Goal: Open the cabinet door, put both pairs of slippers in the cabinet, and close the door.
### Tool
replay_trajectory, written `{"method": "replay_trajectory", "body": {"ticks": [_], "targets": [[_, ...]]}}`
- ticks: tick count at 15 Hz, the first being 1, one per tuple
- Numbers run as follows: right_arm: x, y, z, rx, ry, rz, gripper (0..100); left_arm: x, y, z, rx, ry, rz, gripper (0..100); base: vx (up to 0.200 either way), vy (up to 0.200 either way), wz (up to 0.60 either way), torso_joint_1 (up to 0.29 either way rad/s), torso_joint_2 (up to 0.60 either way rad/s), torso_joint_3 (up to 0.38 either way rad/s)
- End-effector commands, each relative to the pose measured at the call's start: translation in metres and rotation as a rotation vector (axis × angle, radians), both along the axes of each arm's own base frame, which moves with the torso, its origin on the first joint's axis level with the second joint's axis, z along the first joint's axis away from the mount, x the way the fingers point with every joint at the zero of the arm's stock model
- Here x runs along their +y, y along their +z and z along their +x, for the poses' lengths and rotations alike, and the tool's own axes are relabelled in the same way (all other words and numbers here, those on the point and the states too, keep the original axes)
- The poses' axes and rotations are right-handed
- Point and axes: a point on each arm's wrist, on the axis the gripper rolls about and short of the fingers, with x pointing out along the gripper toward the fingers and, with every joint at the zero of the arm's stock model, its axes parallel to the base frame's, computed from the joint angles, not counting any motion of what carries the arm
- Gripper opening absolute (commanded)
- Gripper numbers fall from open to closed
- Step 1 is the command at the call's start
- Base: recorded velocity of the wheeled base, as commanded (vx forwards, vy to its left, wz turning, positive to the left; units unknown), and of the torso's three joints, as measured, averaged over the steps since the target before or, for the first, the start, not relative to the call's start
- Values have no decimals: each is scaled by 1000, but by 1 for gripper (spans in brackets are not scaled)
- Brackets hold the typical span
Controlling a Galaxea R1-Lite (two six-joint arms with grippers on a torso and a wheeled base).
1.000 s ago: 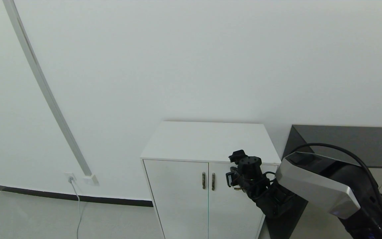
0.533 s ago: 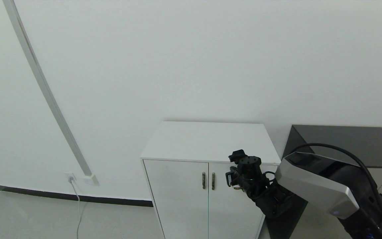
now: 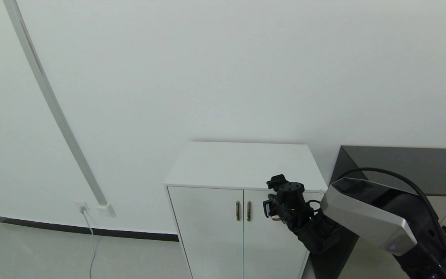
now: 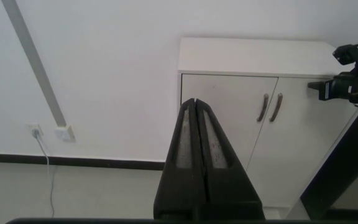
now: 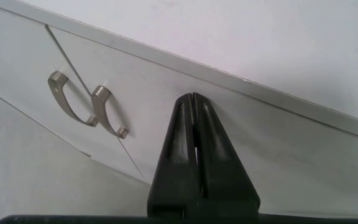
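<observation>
Cabinet (image 3: 242, 164) first: you have it standing against the far wall, white, with its left door (image 3: 207, 232) and right door (image 3: 261, 244) both shut. The two metal handles (image 3: 238, 210) sit side by side at the seam between the doors.

Your right hand (image 5: 194, 99) is up in front of the right door, near its top edge and to the right of the handles. Its fingers are pressed together with nothing between them. You cannot tell whether the tips touch the door panel.

Your left hand (image 4: 195, 102) is held on the near side, well apart from the cabinet and pointed toward it, likewise clenched on nothing.

Left of the cabinet, a wall socket (image 3: 81, 206) with a cable hanging from it sits low on the wall, below a slanting white conduit (image 3: 52, 104). A dark unit (image 3: 401, 166) stands just right of the cabinet.
</observation>
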Motion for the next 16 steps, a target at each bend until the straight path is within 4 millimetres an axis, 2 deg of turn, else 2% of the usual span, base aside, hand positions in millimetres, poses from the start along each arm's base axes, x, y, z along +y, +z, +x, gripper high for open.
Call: {"method": "replay_trajectory", "body": {"ticks": [1, 4, 6, 12, 15, 16], "targets": [[0, 1, -1, -2, -2, 0, 0, 0, 0, 0, 0, 0, -1, 0, 0, 0, 0, 0, 0, 0], [-8, 10, -11, -29, -14, 11, 0, 0, 0, 0, 2, 0, 2, 0, 0, 0, 0, 0, 0, 0], [-23, 19, -20, -36, -35, 14, 0, 0, 0, 0, 0, 0, 2, 0, 0, 0, 0, 0, 0, 0], [-92, 74, -71, -26, -138, 5, 0, 0, 0, 0, 2, -1, 0, 0, 0, 0, 0, 0, 0, 0], [-145, 109, -105, -41, -269, -3, 0, 0, 0, 0, 0, 0, 0, 0, 0, 0, 0, 0, 0, 0], [-154, 113, -112, -42, -290, -4, 0, 0, 0, 0, 2, 0, 0, 0, 0, 0, 0, 0, 0, 0]]}}
